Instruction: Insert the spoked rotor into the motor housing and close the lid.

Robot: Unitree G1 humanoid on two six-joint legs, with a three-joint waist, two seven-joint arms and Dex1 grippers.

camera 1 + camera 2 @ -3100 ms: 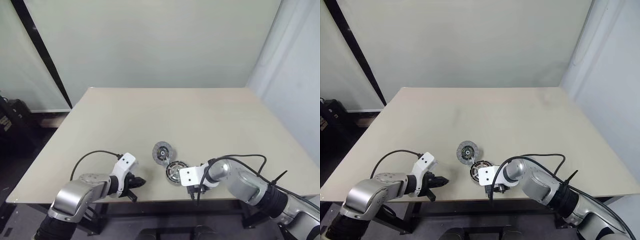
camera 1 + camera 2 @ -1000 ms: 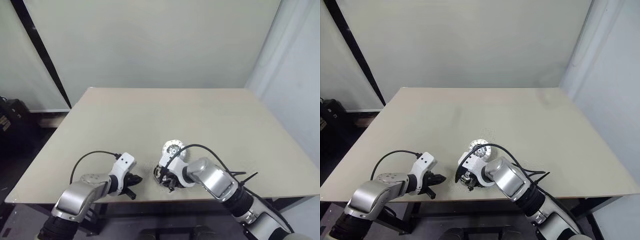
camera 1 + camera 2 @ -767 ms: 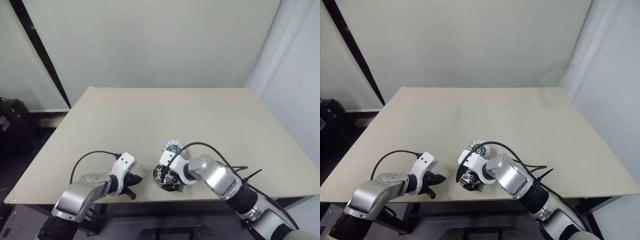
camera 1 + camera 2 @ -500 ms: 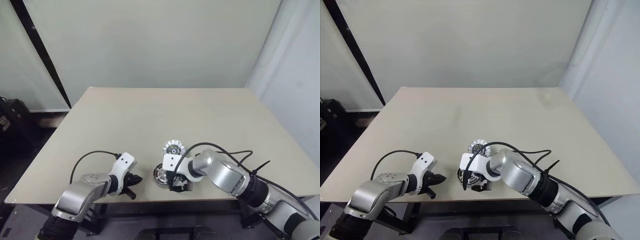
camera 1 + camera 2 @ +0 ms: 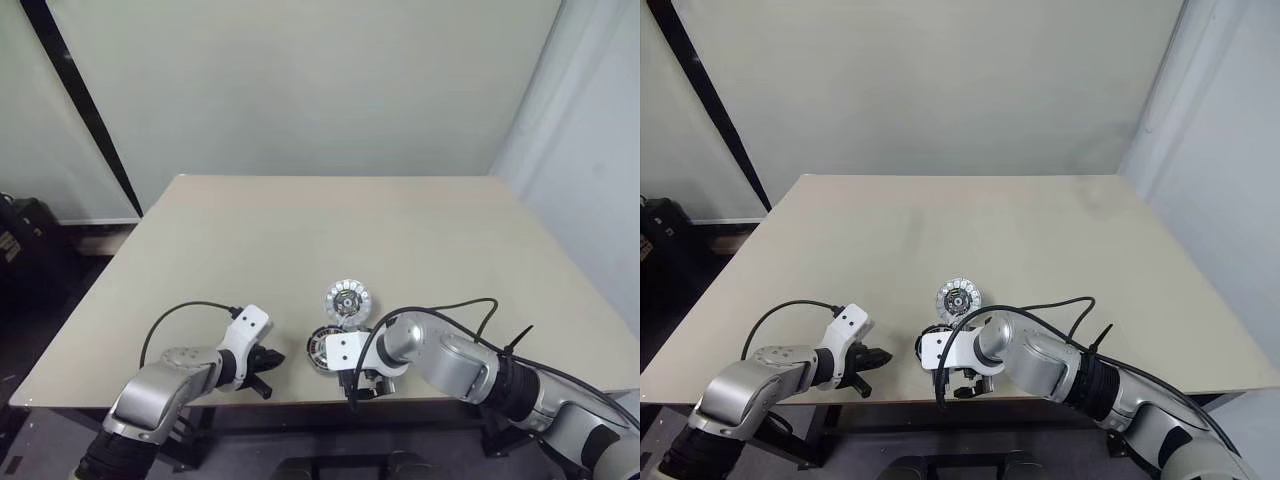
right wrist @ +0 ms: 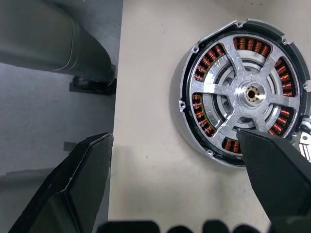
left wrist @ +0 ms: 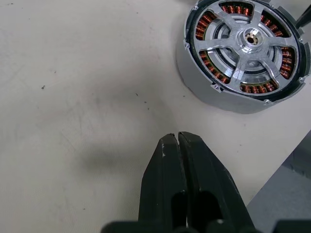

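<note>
The motor housing [image 6: 197, 104], ringed with copper coils, lies near the table's front edge. The spoked rotor [image 6: 252, 92] sits inside it, silver spokes over the coils; both also show in the left wrist view, the motor housing [image 7: 214, 94] and the spoked rotor [image 7: 251, 36]. My right gripper [image 6: 172, 136] hangs open just above it, one fingertip [image 6: 257, 145] over its rim. In the head view my right wrist partly covers the housing [image 5: 321, 346]. The lid [image 5: 347, 299], a round silver disc, lies just behind. My left gripper [image 7: 175, 138] is shut and empty, to the housing's left.
The beige table [image 5: 350, 230] stretches wide behind the parts. Its front edge [image 5: 300, 402] runs right below both grippers and the housing. Black cables loop over each forearm.
My right gripper has opened, rolled and drawn back off the housing toward the table's front edge. Since the earliest frames the housing has shifted left. The left arm has kept still.
</note>
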